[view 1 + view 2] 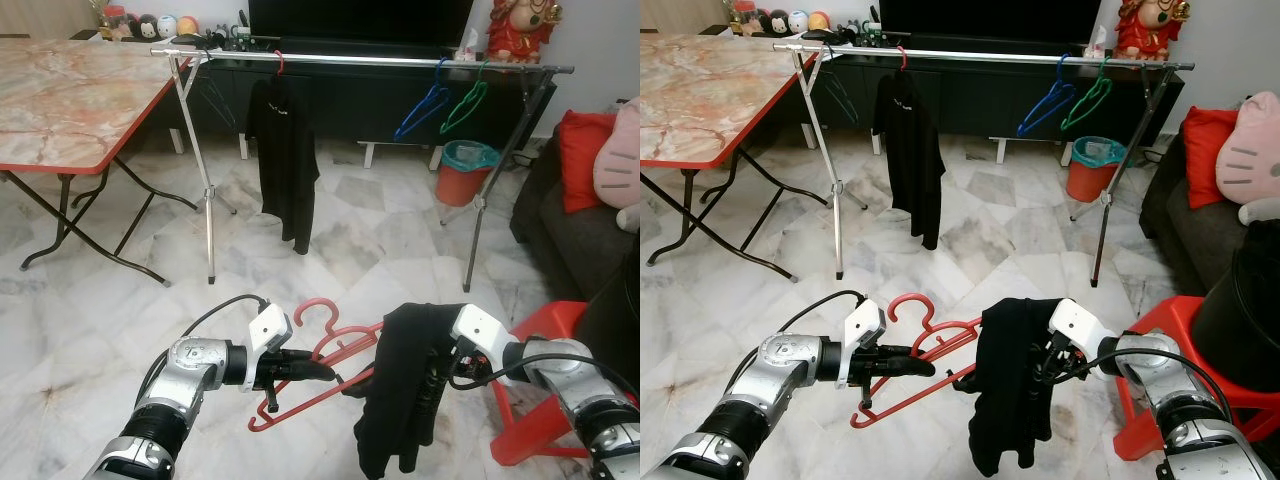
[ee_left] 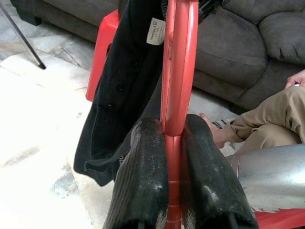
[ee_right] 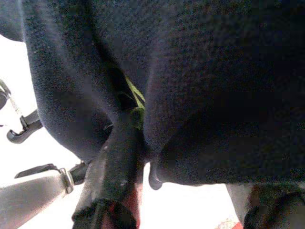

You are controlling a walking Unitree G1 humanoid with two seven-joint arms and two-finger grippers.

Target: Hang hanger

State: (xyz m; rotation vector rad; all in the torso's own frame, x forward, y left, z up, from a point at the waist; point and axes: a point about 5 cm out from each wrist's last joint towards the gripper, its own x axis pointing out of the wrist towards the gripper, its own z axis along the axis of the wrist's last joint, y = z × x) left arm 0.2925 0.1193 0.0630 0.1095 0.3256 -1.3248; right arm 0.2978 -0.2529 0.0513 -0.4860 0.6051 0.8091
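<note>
Black garment [image 3: 200, 81] draped close over one black finger [image 3: 116, 167] of the right gripper [image 3: 143, 176]; pale floor [image 3: 28, 157] lay beneath.

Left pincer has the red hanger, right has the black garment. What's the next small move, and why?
Probably slide the red hanger further into the black garment. The left pincer is shut on the hanger, the right pincer holds the bunched cloth beside it, and the garment isn't yet seated.

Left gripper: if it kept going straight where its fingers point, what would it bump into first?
Probably the black garment draped over the right gripper. The left gripper, shut on the red hanger, points that way, though depth is unclear.
</note>
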